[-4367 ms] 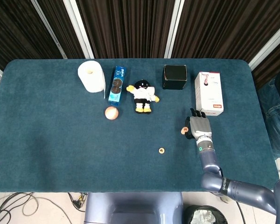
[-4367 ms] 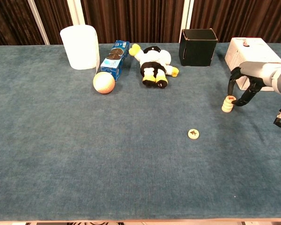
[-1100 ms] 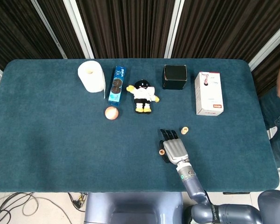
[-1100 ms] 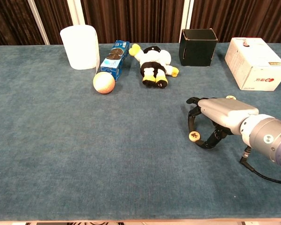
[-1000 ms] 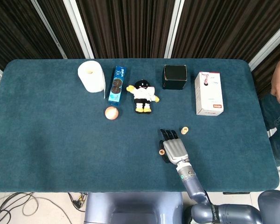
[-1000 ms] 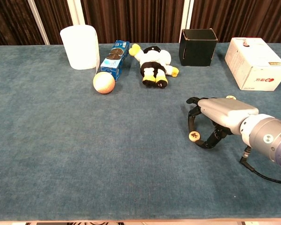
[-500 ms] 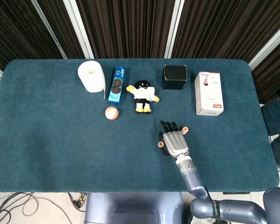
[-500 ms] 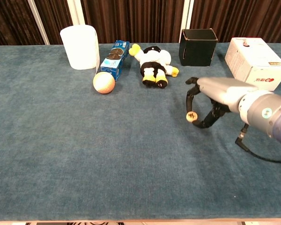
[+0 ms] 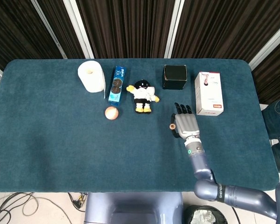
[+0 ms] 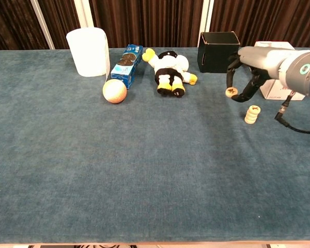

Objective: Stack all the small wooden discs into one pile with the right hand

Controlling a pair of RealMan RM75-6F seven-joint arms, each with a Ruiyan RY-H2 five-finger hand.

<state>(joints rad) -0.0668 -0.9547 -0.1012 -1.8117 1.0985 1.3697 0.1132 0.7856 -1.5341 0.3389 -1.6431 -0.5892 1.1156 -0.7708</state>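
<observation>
Right now the small wooden disc is riding pinched in the right hand, lifted off the cloth in the upper right of the chest view, up and to the left of the pile of discs, apparently being carried over to top it. Round, pale and flat, the discs are sitting on the blue carpet-like table. Only a dark fingertip of the left hand is showing, at the left edge of the head view.
</observation>
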